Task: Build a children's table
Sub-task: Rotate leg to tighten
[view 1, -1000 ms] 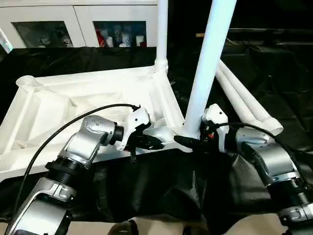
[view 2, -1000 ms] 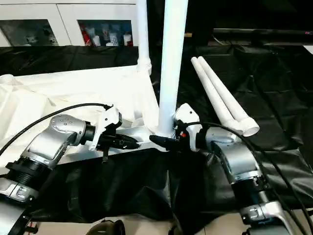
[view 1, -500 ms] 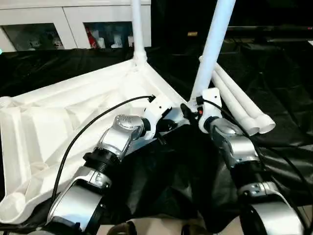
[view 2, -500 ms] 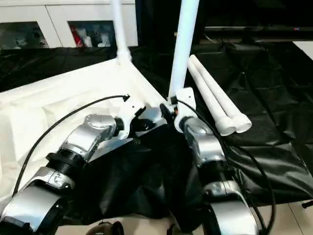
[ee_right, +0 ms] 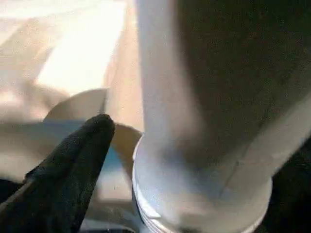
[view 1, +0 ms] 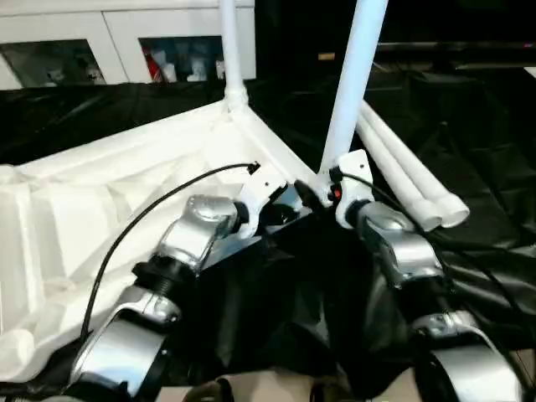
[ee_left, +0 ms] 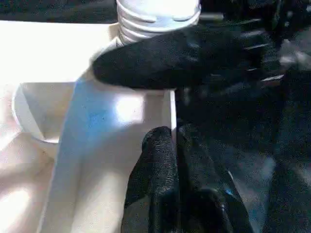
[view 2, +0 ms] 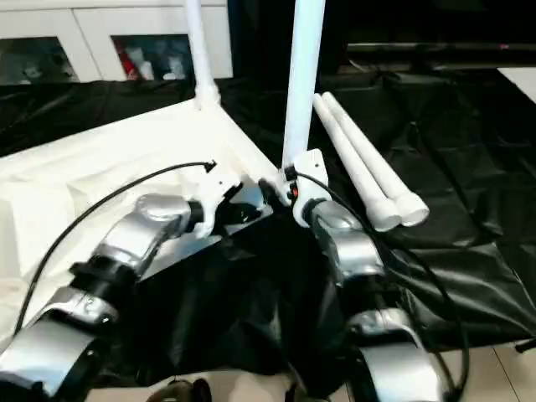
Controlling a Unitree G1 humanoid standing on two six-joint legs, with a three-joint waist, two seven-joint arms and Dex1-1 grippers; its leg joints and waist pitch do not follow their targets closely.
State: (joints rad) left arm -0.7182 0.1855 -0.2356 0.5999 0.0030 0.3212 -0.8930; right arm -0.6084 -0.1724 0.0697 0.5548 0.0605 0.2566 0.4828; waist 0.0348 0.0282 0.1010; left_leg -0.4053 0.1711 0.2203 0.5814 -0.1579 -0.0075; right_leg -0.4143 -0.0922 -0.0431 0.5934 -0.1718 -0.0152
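Nearest, the two silver forearms reach forward over the black cloth (view 1: 276, 318). The left gripper (ee_left: 167, 141) has its fingers pressed together at the top's (view 1: 126, 193) rim, beside the near corner socket. The right gripper (view 1: 311, 194) sits at the foot of the near leg (view 1: 352, 84); one finger (ee_right: 73, 165) lies beside the leg, jaws apart, not clamped. The upturned top lies on the cloth. A far leg (view 1: 230, 50) stands in its far corner. Two loose legs (view 1: 410, 176) lie to the right. White cabinets (view 1: 84, 42) stand behind.
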